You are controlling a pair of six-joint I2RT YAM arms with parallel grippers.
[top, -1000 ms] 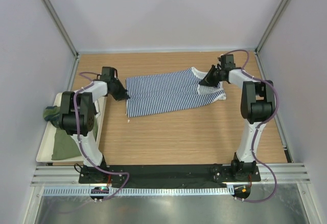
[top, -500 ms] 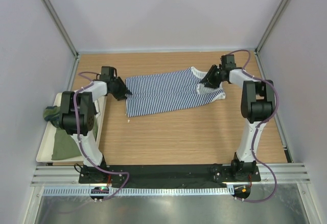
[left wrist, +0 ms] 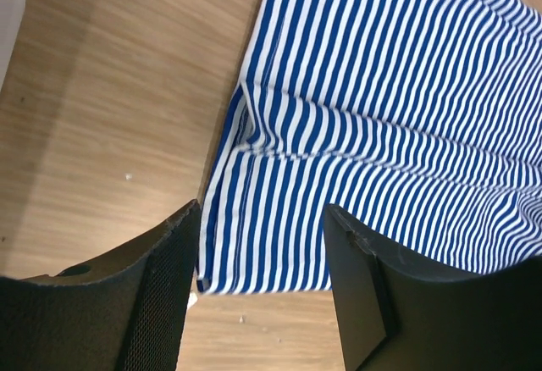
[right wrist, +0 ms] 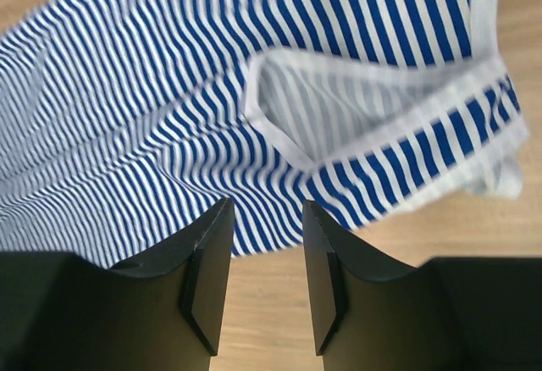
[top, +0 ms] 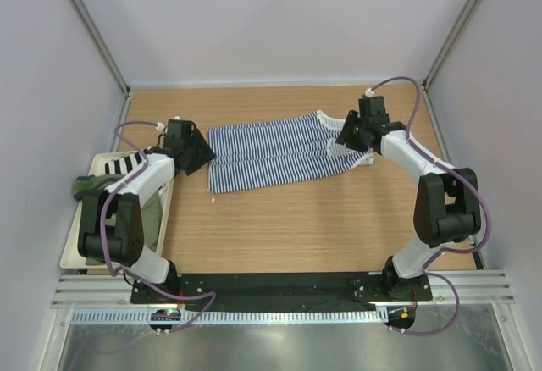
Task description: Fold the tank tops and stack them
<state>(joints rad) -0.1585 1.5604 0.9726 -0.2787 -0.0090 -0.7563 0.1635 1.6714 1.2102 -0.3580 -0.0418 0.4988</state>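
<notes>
The navy-and-white striped tank top [top: 275, 155] lies folded lengthwise across the far half of the table, hem to the left, white-trimmed straps [right wrist: 373, 125] to the right. My left gripper [top: 201, 157] hovers open just over the hem's near corner [left wrist: 222, 252], with nothing between its fingers [left wrist: 161, 286]. My right gripper [top: 343, 138] is open above the near edge of the strap end [right wrist: 267, 210], holding nothing. The olive green tank top [top: 152, 218] lies bunched in the tray on the left.
A white tray [top: 76, 248] sits at the table's left edge; a piece of dark-striped cloth [top: 118, 165] shows at its far end. Bare wood [top: 296, 227] lies between the striped top and the arm bases. Enclosure walls and posts [top: 93, 32] ring the table.
Both grippers have opened and let go of the striped top, which now rests flat. Both arms have risen a little, and the left arm's elbow has swung farther over the tray.
</notes>
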